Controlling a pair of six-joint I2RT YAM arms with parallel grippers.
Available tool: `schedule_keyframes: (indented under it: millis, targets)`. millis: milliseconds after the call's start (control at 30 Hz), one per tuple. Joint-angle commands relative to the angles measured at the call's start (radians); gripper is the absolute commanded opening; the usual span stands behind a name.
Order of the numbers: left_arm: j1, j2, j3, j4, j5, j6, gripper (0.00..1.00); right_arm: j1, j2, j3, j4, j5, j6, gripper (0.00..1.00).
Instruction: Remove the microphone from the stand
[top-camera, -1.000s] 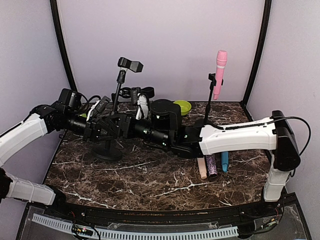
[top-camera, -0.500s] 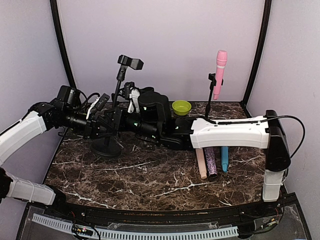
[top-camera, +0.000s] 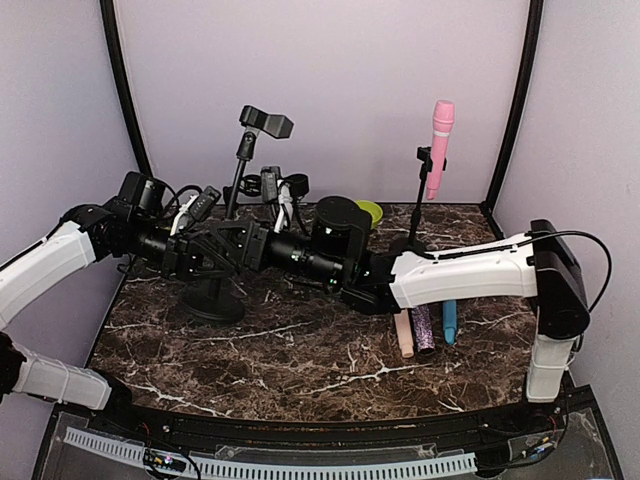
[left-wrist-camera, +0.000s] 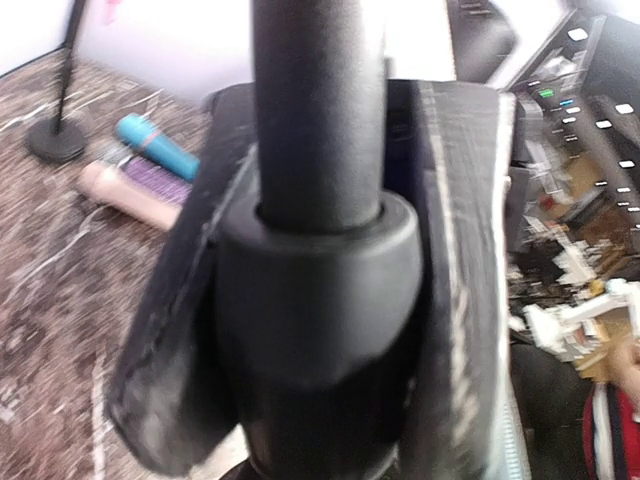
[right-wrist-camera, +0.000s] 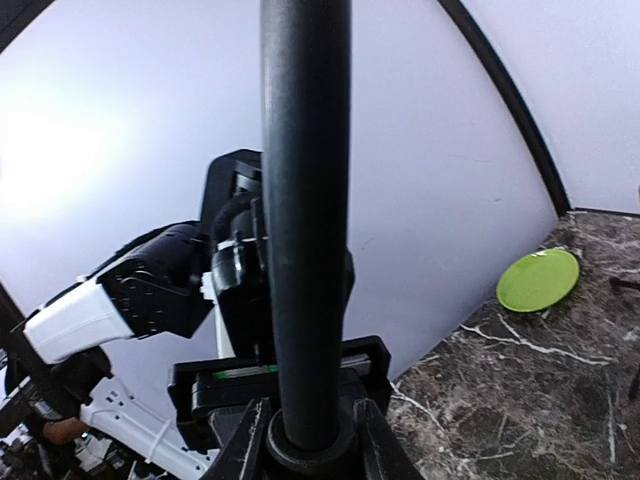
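A pink microphone (top-camera: 441, 135) stands upright in the clip of the right-hand stand (top-camera: 419, 205) at the back of the table. The left-hand stand (top-camera: 240, 170) has an empty black clip (top-camera: 265, 122) on top and a round base (top-camera: 213, 300). Both grippers are low on that left stand's pole. My left gripper (top-camera: 203, 250) (left-wrist-camera: 300, 440) is shut on the pole's collar. My right gripper (top-camera: 240, 247) (right-wrist-camera: 308, 450) reaches in from the right, its fingers (right-wrist-camera: 245, 440) pressed against the same pole (right-wrist-camera: 305, 200).
Three loose microphones lie at the right of the marble table: beige (top-camera: 404, 335), glittery purple (top-camera: 423, 330) and blue (top-camera: 450, 322). A green bowl (top-camera: 368, 212) sits at the back behind my right wrist. Purple walls close in the table on three sides.
My right gripper's fingers have closed onto the left stand's pole, and the right wrist rose a little. The left gripper has kept its hold.
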Motion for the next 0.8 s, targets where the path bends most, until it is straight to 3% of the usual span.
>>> schedule_keyframes:
  millis: [0, 133, 367, 433, 467, 500, 533, 567, 667, 767]
  targets:
    - [0.013, 0.0, 0.04, 0.137, 0.188, -0.151, 0.0, 0.009, -0.035, 0.031, 0.307, -0.347, 0.049, 0.0]
    - [0.013, 0.002, 0.042, 0.146, 0.275, -0.195, 0.0, -0.015, 0.001, 0.061, 0.414, -0.507, 0.154, 0.0]
    - [0.013, -0.002, 0.036, 0.164, 0.314, -0.219, 0.0, -0.061, 0.109, 0.133, 0.78, -0.721, 0.525, 0.0]
    - [0.012, -0.002, 0.038, 0.163, 0.311, -0.218, 0.0, -0.068, 0.114, 0.129, 0.807, -0.731, 0.552, 0.05]
    - [0.012, -0.002, 0.039, 0.162, 0.304, -0.216, 0.0, -0.07, 0.108, 0.124, 0.788, -0.733, 0.544, 0.09]
    - [0.012, -0.002, 0.043, 0.157, 0.297, -0.21, 0.0, -0.074, 0.095, 0.113, 0.749, -0.722, 0.518, 0.23]
    - [0.012, -0.002, 0.048, 0.151, 0.285, -0.196, 0.0, -0.076, 0.069, 0.085, 0.685, -0.679, 0.467, 0.44]
    - [0.013, -0.002, 0.054, 0.139, 0.271, -0.186, 0.0, -0.078, 0.033, 0.047, 0.6, -0.611, 0.394, 0.51]
    - [0.013, -0.004, 0.073, 0.098, 0.216, -0.123, 0.0, -0.054, -0.102, -0.039, 0.212, -0.281, 0.059, 0.66]
    - [0.016, -0.008, 0.08, 0.09, 0.123, -0.079, 0.0, -0.03, -0.14, 0.004, -0.081, -0.057, -0.038, 0.7]
